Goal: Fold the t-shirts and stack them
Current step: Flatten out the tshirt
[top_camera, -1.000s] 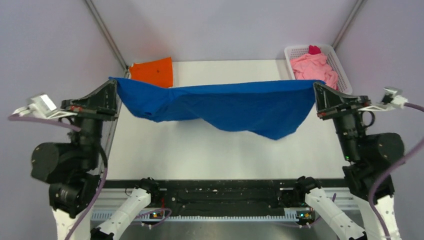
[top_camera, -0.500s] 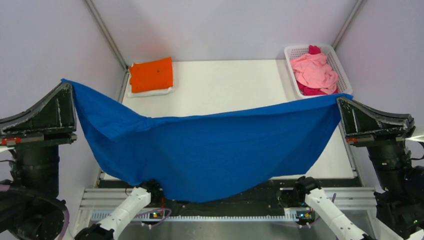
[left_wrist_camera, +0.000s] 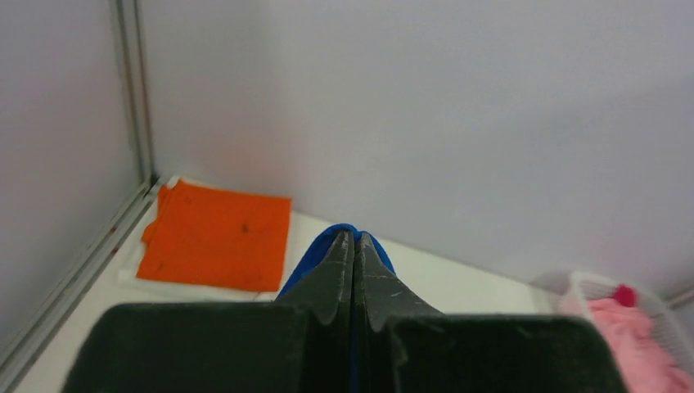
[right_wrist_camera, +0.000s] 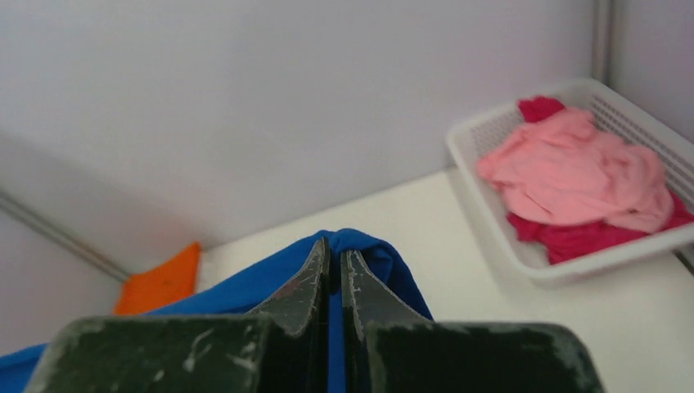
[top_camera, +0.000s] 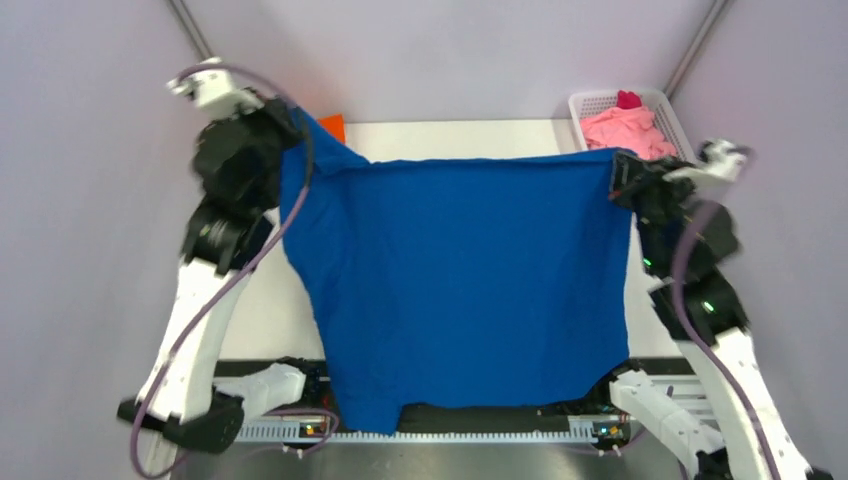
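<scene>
Holding a royal-blue t-shirt [top_camera: 460, 280] up by its top edge, stretching it between the two arms so that it is hanging as a broad, smooth, nearly flat sheet of soft cloth and hiding most of the white table [top_camera: 450, 135] from the top camera. Showing only plain blue on the side facing that camera, with a pointed flap sticking out at the upper left.

Clamping the upper left corner with the left gripper [left_wrist_camera: 353, 241], its dark, scuffed fingers pressing together on a rounded bulge of blue fabric. Pinching the upper right corner the same way with the right gripper [right_wrist_camera: 335, 246], closing on a small folded lump of the cloth.

Also showing, at the far left corner of the table, an orange t-shirt [left_wrist_camera: 217, 237] lying folded into a neat flat rectangle. Showing at the far right corner a white plastic mesh basket [right_wrist_camera: 491, 139], holding a crumpled pink t-shirt [right_wrist_camera: 573, 176] bunching over a magenta t-shirt [right_wrist_camera: 573, 237].
</scene>
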